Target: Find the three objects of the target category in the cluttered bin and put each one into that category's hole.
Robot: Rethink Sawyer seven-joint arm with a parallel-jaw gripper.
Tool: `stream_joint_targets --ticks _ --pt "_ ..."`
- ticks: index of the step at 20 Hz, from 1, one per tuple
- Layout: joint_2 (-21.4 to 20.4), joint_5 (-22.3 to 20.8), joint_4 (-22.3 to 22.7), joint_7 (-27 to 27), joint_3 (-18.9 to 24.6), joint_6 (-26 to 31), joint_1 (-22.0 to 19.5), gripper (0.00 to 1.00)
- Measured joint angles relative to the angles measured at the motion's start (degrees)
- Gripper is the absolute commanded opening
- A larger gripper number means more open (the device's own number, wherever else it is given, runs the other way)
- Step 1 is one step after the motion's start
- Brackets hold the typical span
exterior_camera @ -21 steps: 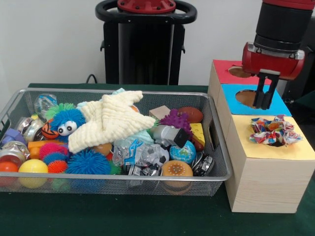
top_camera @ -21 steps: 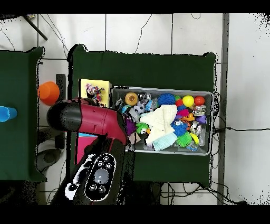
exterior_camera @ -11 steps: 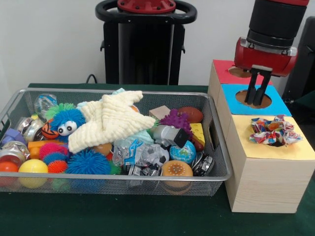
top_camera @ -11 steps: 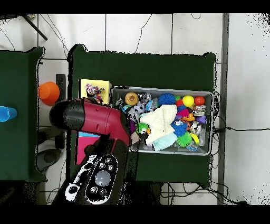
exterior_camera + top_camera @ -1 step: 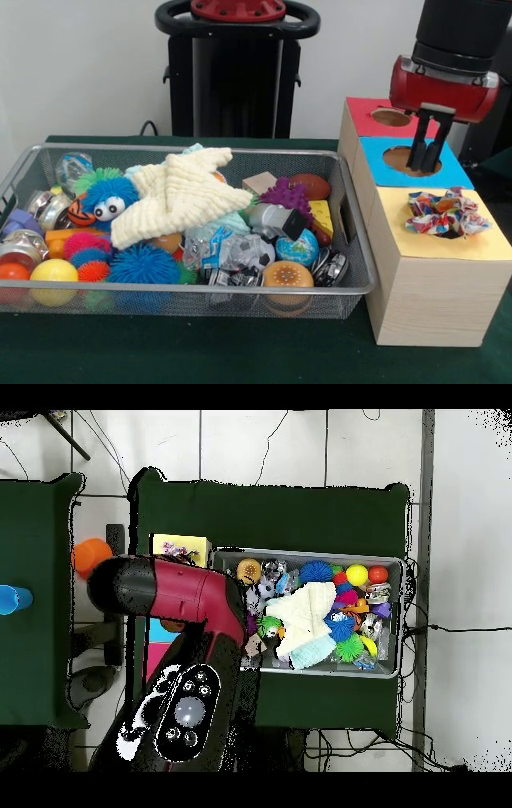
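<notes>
- front view: my pincer [image 5: 427, 162] hangs over the blue panel [image 5: 448, 170] of the wooden box [image 5: 428, 292], its tips at the round hole [image 5: 406, 159] there; the two fingers are closed with nothing between them.
- the red panel [image 5: 364, 120] behind it has its own hole [image 5: 392, 117]; the yellow panel [image 5: 448, 236] in front carries a crumpled, many-coloured scrunchie [image 5: 445, 213].
- the wire bin [image 5: 352, 276] sits just beside the box on the green counter [image 5: 240, 352], crowded with things: a cream knitted star [image 5: 180, 194] on top, a blue fuzzy ball with eyes [image 5: 110, 198], a purple spiky toy [image 5: 286, 194], a small globe [image 5: 298, 247], a yellow ball [image 5: 54, 272].
- overhead view: my red arm [image 5: 175, 594] covers most of the box; the yellow end with the scrunchie [image 5: 181, 549] and parts of the blue and red panels show beside the bin [image 5: 310, 555].
</notes>
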Motion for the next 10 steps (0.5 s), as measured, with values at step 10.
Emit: stream_joint_targets --ticks 10 --pt "0.8 0.0 -2.4 0.0 -0.5 0.0 0.1 0.0"
